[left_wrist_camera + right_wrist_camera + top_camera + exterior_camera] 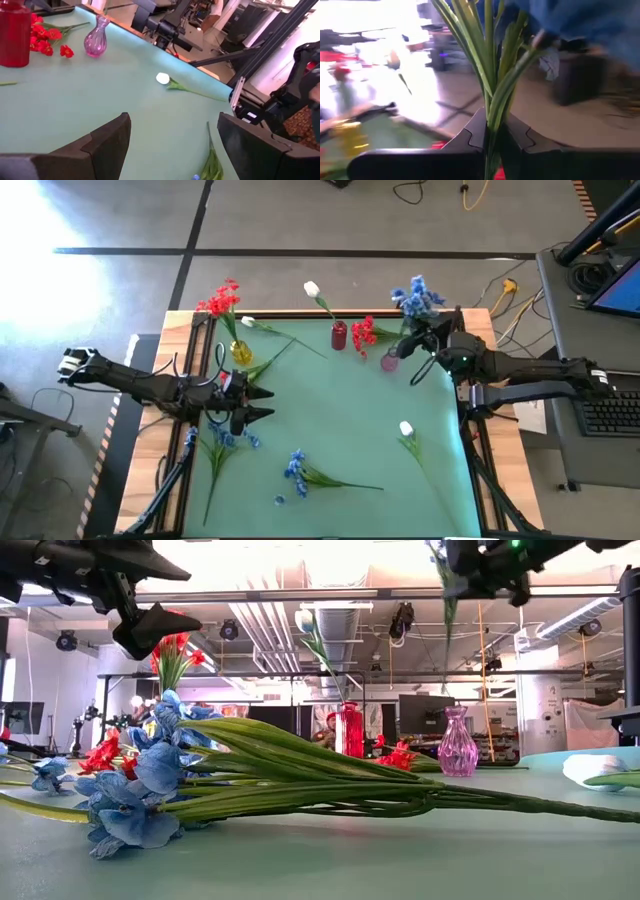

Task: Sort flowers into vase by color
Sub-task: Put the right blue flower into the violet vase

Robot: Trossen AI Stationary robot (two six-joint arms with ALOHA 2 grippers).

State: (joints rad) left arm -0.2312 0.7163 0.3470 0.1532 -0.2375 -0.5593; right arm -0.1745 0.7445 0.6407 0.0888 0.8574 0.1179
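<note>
The right gripper (490, 131) has its jaws pinched on the green stem of a blue flower (417, 297), carried above the pink vase (390, 360) in the upper right of the high view. The left gripper (172, 145) has its jaws spread with nothing between them, hovering over the mat's (350, 430) left-centre.

Judging progress from the biggest groupings down: the yellow vase (240, 351), upper left of the mat, appears to hold a red spray (218, 300), and the red vase (339, 336), upper centre, seems to carry a white tulip (311, 289), though from overhead it is hard to tell whether either stem really stands inside. Red blooms (364, 332) lie on the mat between the red and pink vases.

Still loose are two blue sprays, one (218, 438) at lower left under the left arm and one (296, 465) at lower centre, and a white bud (406, 429) at lower right. A long-stemmed flower (285, 340) also lies near the yellow vase.

So the sort looks well short of halfway, with at least five stems left after this blue one.
</note>
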